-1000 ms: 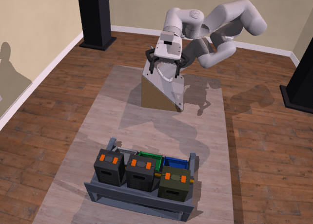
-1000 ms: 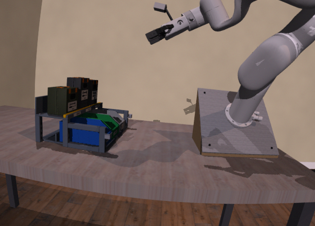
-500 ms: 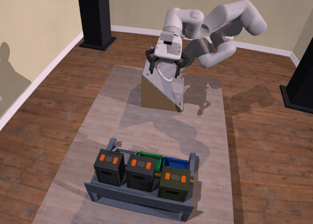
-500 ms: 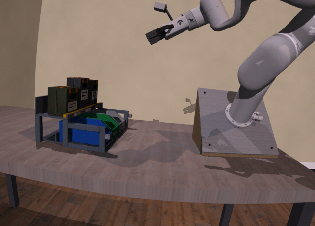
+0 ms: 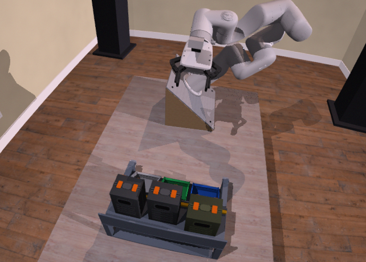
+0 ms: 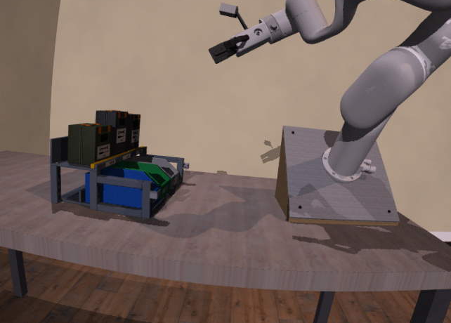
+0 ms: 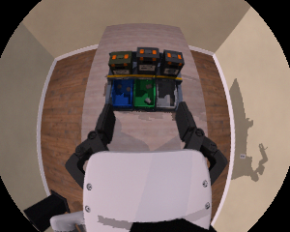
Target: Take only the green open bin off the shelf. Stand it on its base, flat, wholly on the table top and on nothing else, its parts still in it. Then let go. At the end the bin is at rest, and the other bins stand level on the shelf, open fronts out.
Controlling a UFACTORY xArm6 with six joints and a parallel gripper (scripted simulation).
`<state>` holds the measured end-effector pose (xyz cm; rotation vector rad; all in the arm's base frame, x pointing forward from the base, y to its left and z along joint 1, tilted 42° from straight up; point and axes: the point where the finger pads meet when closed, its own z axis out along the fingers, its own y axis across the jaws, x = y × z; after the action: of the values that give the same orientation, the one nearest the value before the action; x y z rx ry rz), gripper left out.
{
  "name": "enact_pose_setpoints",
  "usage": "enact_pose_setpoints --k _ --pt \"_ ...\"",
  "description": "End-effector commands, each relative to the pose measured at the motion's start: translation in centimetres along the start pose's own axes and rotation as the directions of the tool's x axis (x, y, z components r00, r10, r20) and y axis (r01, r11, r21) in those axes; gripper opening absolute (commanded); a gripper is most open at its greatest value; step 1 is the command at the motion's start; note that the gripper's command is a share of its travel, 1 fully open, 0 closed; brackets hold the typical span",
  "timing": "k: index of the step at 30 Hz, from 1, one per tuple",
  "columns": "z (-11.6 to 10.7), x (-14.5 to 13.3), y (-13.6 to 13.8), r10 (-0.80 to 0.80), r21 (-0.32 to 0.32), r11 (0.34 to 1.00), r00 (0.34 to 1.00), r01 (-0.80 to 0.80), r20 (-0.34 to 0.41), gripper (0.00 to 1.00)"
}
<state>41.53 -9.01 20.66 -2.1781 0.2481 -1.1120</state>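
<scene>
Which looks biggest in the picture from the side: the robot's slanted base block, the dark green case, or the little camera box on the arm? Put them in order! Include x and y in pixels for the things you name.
1. The slanted base block (image 5: 173,111) (image 6: 309,203)
2. The dark green case (image 5: 203,217) (image 6: 81,144) (image 7: 120,64)
3. The little camera box (image 5: 196,43) (image 6: 228,10)

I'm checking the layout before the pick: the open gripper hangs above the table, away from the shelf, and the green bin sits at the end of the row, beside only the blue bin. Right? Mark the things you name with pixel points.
The green bin (image 5: 185,188) (image 7: 144,93) sits in the middle, between the blue (image 5: 206,191) (image 7: 122,94) and grey bins (image 5: 147,179) (image 7: 165,92), as the wrist view shows. The rest is right.
</scene>
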Motion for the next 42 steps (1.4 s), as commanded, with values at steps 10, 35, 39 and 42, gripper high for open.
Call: enact_pose_setpoints --k 10,35,39,42 --pt "-0.05 0.21 0.07 -0.182 0.112 0.979 0.979 0.172 0.089 1.0" --pt "-0.06 0.21 0.1 -0.543 0.372 0.812 0.816 0.45 0.2 1.0" --pt "-0.06 0.21 0.1 -0.58 0.401 0.784 0.788 0.473 0.205 1.0" --pt "-0.06 0.21 0.1 -0.58 0.401 0.784 0.788 0.473 0.205 1.0"
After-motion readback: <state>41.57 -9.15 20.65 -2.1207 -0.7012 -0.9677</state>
